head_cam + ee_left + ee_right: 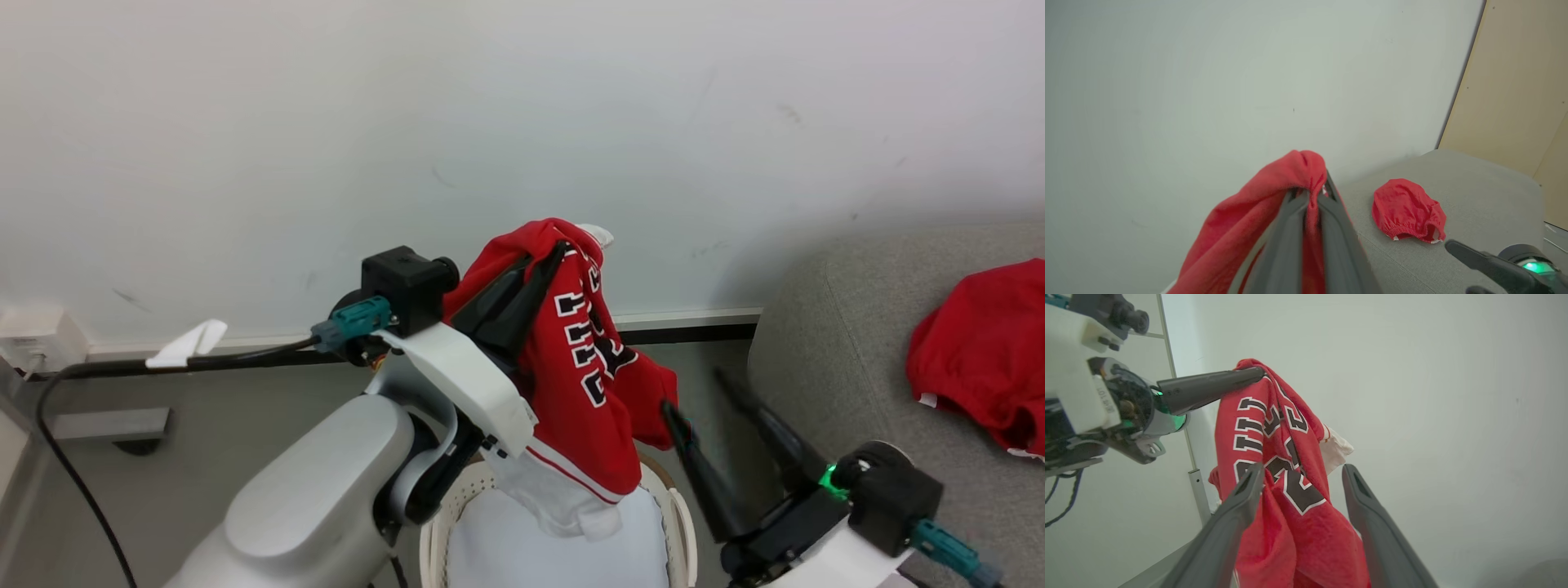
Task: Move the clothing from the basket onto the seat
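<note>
Basket point(684, 531): largely hidden behind the hanging jersey point(588, 408), cut by the bottom edge. Jersey lettering: folded, not legible. Red garment point(980, 351) on sofa point(841, 351): cropped at the right edge.

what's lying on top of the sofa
One crumpled red garment lies on the sofa; the jersey hanging from the left gripper hides none of it.

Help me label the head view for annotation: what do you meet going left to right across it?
White paper tag on black cable → left gripper shut on the red lettered jersey → open right gripper → light-grey fabric sofa → crumpled red garment lying on it.
</note>
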`<state>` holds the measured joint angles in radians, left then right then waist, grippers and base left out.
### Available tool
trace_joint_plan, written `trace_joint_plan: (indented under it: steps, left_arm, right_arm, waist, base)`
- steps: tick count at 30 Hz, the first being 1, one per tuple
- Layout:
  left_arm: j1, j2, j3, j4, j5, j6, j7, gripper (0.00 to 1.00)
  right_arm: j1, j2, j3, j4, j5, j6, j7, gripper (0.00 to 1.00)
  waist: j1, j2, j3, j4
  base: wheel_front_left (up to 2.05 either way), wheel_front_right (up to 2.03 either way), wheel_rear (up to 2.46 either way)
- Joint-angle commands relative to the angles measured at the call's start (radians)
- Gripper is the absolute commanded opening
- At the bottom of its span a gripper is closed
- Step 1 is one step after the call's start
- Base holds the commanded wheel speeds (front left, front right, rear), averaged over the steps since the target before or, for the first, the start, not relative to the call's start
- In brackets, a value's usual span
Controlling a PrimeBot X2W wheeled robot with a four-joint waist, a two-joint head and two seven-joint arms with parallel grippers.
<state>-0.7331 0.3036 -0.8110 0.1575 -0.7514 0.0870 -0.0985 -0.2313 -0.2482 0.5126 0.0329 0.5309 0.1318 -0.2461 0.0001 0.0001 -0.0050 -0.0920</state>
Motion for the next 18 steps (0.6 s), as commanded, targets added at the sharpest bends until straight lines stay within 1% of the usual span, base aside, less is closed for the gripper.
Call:
trace_joint_plan:
  steps: [1,4,7,13,16,17,18]
  left_arm:
    - [0.001,-0.003,-0.001,0.005,-0.004,-0.006,-0.008,0.0]
    - [-0.005,-0.013,-0.014,0.014,-0.002,-0.013,-0.007,0.0]
    - [-0.009,-0.029,-0.03,0.014,0.003,-0.021,-0.002,0.0]
    - [-0.01,-0.07,-0.081,-0.002,0.018,-0.041,0.007,0.0]
    - [-0.004,-0.092,-0.103,-0.018,0.018,-0.047,0.015,0.0]
    - [-0.004,-0.092,-0.103,-0.018,0.018,-0.047,0.015,0.0]
    - [-0.002,-0.096,-0.11,-0.024,0.018,-0.048,0.016,0.0]
  right_arm:
    - [-0.029,-0.008,0.048,-0.001,0.015,-0.002,0.006,1.0]
    - [-0.069,-0.014,0.122,0.023,0.029,-0.002,0.011,1.0]
    - [-0.12,-0.005,0.175,0.068,0.033,-0.002,0.008,1.0]
    - [-0.211,0.018,0.25,0.214,0.051,-0.002,0.026,1.0]
    - [-0.237,0.023,0.276,0.305,0.069,-0.002,0.051,1.0]
    - [-0.237,0.023,0.276,0.305,0.069,-0.002,0.051,1.0]
    - [-0.244,0.026,0.28,0.333,0.076,-0.002,0.052,1.0]
  waist:
    - [-0.0001,-0.0001,0.0,0.0]
    - [-0.0001,-0.0001,0.0,0.007]
    - [-0.0001,-0.0001,0.0,0.022]
    - [-0.0001,-0.0001,-0.003,0.076]
    - [-0.0001,-0.0001,-0.006,0.111]
    - [-0.0001,-0.0001,-0.006,0.111]
    - [-0.0001,-0.0001,-0.007,0.122]
  base:
    - [0.0,0.0,0.0]
    - [0.0,0.0,0.0]
    - [0.0,0.0,0.0]
    - [0.0,0.0,0.0]
    - [0.0,0.0,0.0]
    - [0.0,0.0,0.0]
    - [0.0,0.0,0.0]
